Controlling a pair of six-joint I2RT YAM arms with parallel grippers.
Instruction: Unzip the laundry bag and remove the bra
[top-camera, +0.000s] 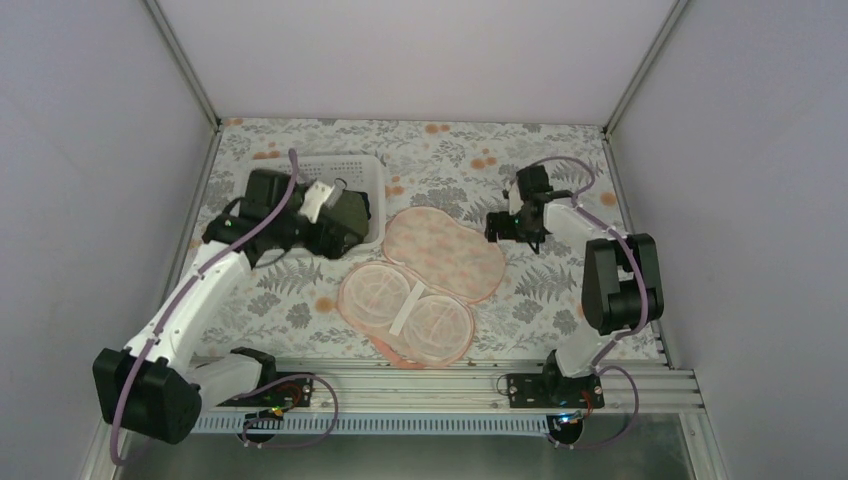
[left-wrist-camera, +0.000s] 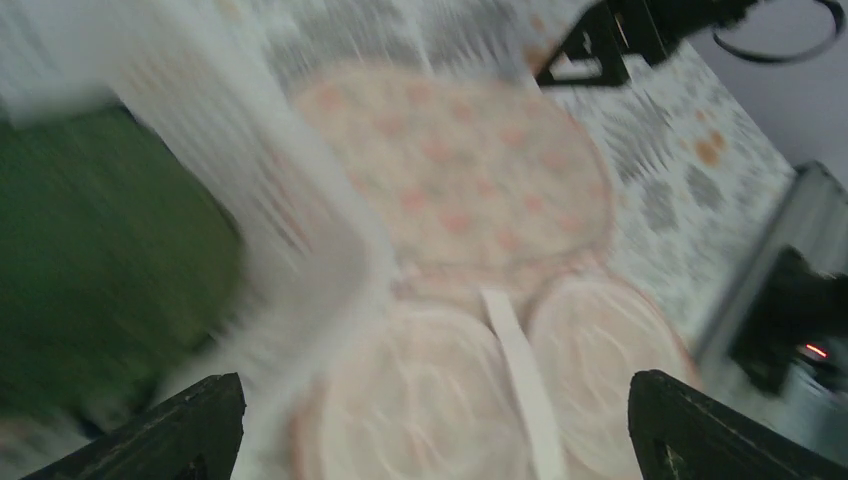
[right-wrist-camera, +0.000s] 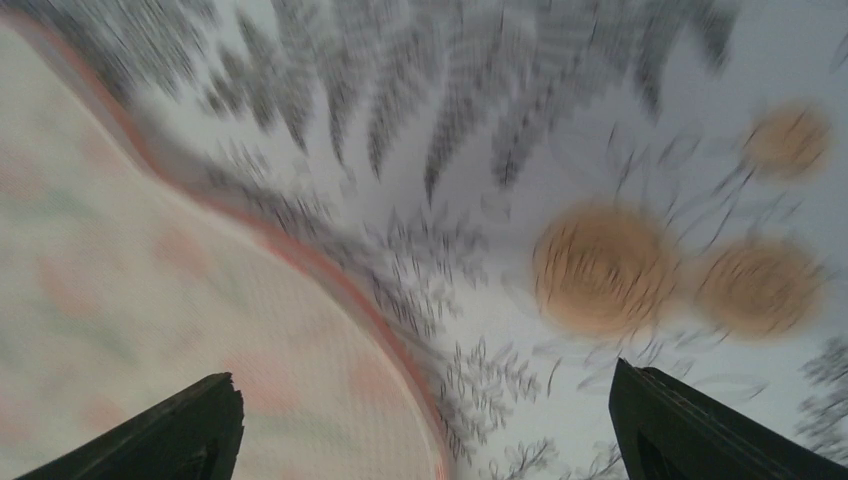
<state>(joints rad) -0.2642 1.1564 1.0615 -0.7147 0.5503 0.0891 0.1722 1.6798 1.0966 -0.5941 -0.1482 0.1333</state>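
The laundry bag (top-camera: 445, 250) lies open like a clamshell in mid-table. Its peach printed half is farther away. Its near half (top-camera: 405, 315) shows two round mesh cups and a white strap. The olive-green bra (top-camera: 352, 212) lies in the white basket (top-camera: 340, 165). My left gripper (top-camera: 335, 212) is open and empty at the basket's right end, over the bra. Its blurred wrist view (left-wrist-camera: 435, 430) shows the bra (left-wrist-camera: 90, 260) at left and the bag (left-wrist-camera: 460, 170) ahead. My right gripper (top-camera: 500, 228) is open and empty at the bag's right edge (right-wrist-camera: 150, 300), shown in its wrist view (right-wrist-camera: 425, 430).
The table has a leaf-and-orange-dot cloth (top-camera: 560, 290). The basket's white wall (left-wrist-camera: 300, 220) stands between bra and bag. White walls enclose the back and sides. A metal rail (top-camera: 440, 385) with the arm bases runs along the near edge.
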